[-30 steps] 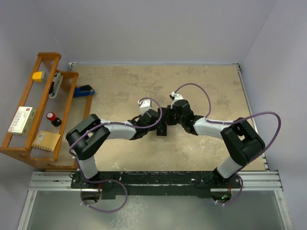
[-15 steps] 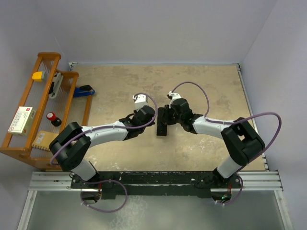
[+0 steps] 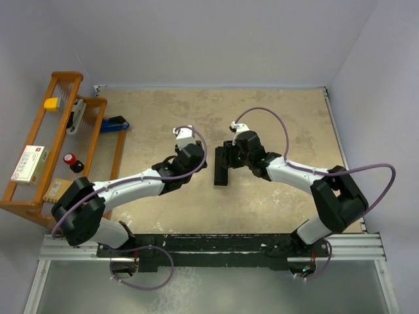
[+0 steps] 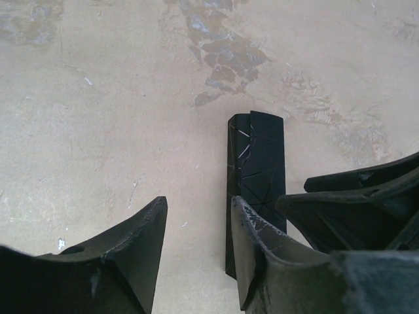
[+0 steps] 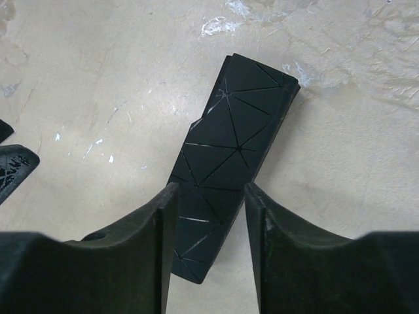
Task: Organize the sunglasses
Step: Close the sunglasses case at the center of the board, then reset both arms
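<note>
Two arms are shown over a beige table [image 3: 163, 118]. The left gripper [image 4: 198, 204] is held with its fingers apart and nothing between them, just left of a closed black case [image 3: 221, 171] that lies flat at the table's middle. The right gripper [image 5: 208, 196] is placed over the case with its fingers spread, the case visible in the gap; contact cannot be told. The sunglasses are hidden from every view. A wooden rack [image 3: 67, 76] is set at the left edge.

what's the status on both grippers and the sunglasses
Left gripper open, empty, beside the black case. Right gripper open, poised over the case. Sunglasses not in view. Right gripper partly blocking the case from above.
</note>
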Available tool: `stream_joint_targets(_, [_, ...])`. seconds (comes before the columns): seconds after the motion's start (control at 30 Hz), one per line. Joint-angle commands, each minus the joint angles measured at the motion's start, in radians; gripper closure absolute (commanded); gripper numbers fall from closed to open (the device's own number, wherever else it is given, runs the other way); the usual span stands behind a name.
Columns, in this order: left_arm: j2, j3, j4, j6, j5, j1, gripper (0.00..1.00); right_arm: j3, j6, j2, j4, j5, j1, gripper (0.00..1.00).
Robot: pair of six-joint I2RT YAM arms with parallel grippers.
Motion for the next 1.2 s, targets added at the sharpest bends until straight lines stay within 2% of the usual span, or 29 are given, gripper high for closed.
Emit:
stream_joint_targets(0.0, [-0.061,-0.022,-0.004,0.004,-0.046,-0.002,0.55,0.041,-0.026,-0.064,-0.029,0.022,0.003,0.50])
stream_joint_targets(0.07, [-0.077,-0.029,-0.007,0.005,-0.050,-0.001,0.54,0.041,-0.032,-0.079,-0.036,0.026,0.002,0.40])
stream_joint_targets(0.1, [-0.083,-0.027,-0.013,0.002,-0.057,0.000,0.52,0.041,-0.037,-0.086,-0.041,0.026,0.003,0.30])
stream_joint_targets(0.13, [-0.087,-0.027,-0.020,0.003,-0.061,-0.001,0.52,0.043,-0.042,-0.093,-0.045,0.026,0.002,0.06])
stream_joint_targets(0.17, [-0.094,-0.028,-0.025,0.004,-0.063,-0.002,0.48,0.045,-0.045,-0.101,-0.053,0.029,0.003,0.01])
stream_joint_targets(0.27, [-0.111,-0.032,-0.034,0.003,-0.069,-0.002,0.45,0.042,-0.054,-0.129,-0.067,0.040,0.004,0.01])
stream_joint_targets(0.33, [-0.121,-0.036,-0.042,-0.002,-0.073,-0.001,0.30,0.039,-0.055,-0.148,-0.078,0.055,0.004,0.01])
stream_joint_targets(0.43, [-0.141,-0.041,-0.053,-0.012,-0.082,-0.001,0.24,0.036,-0.060,-0.174,-0.095,0.070,0.004,0.01])
stream_joint_targets(0.67, [-0.168,-0.040,-0.094,-0.025,-0.113,-0.001,0.17,0.011,-0.066,-0.252,-0.129,0.141,0.007,0.01])
stream_joint_targets(0.77, [-0.191,-0.062,-0.060,-0.006,-0.086,-0.001,0.15,0.003,-0.075,-0.278,-0.148,0.158,0.007,0.01])
stream_joint_targets(0.83, [-0.209,-0.076,-0.035,0.009,-0.060,-0.001,0.03,-0.002,-0.078,-0.292,-0.160,0.170,0.007,0.01])
stream_joint_targets(1.17, [-0.216,-0.055,-0.101,-0.002,-0.087,-0.001,0.01,-0.033,-0.071,-0.360,-0.181,0.198,0.006,0.01])
